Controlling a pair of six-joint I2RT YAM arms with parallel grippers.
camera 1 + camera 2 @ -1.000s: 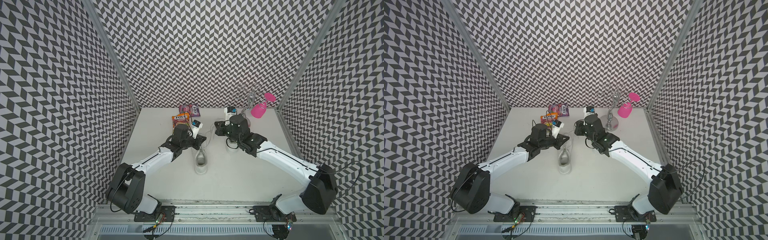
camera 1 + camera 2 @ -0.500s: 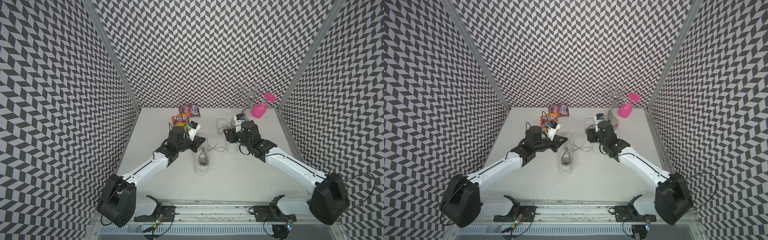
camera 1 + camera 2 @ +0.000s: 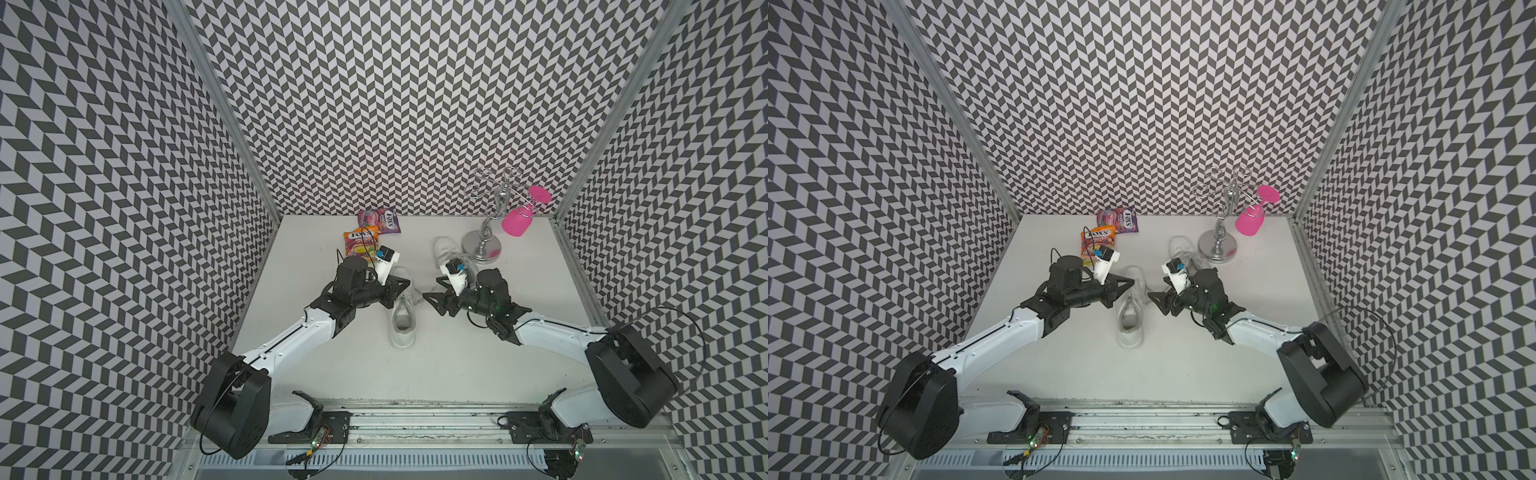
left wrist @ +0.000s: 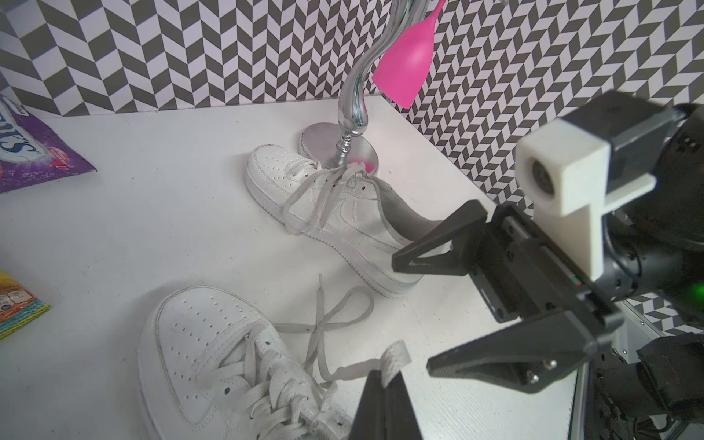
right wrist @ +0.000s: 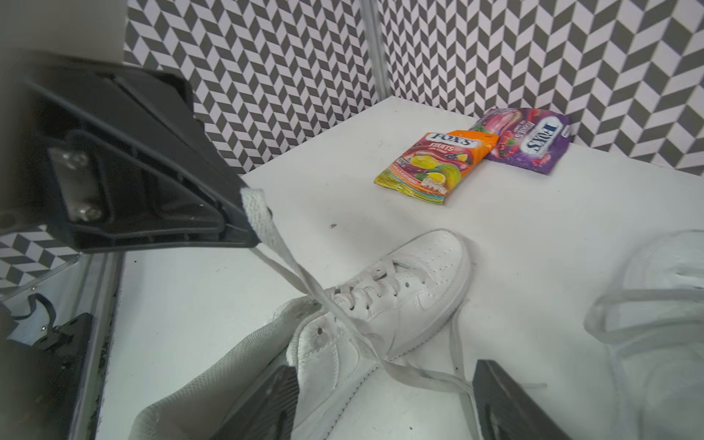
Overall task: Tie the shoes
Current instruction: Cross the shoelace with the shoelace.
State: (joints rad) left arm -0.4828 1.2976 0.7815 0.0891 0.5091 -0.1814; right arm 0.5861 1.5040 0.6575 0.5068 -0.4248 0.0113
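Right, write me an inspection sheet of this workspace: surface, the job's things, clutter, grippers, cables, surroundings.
Surface: white tabletop, a few small specks.
Job's things: near shoe at the middle, laces loose; far shoe beside the stand's base, laces tied in a bow.
Clutter: two candy bags, orange and purple, at the back; silver stand with a pink glass hanging from it.
Grippers: left gripper shut on a lace of the near shoe; right gripper open, holding nothing.
Cables: thin black leads at both arm bases.
Surroundings: chevron-patterned walls on three sides, metal rail in front.
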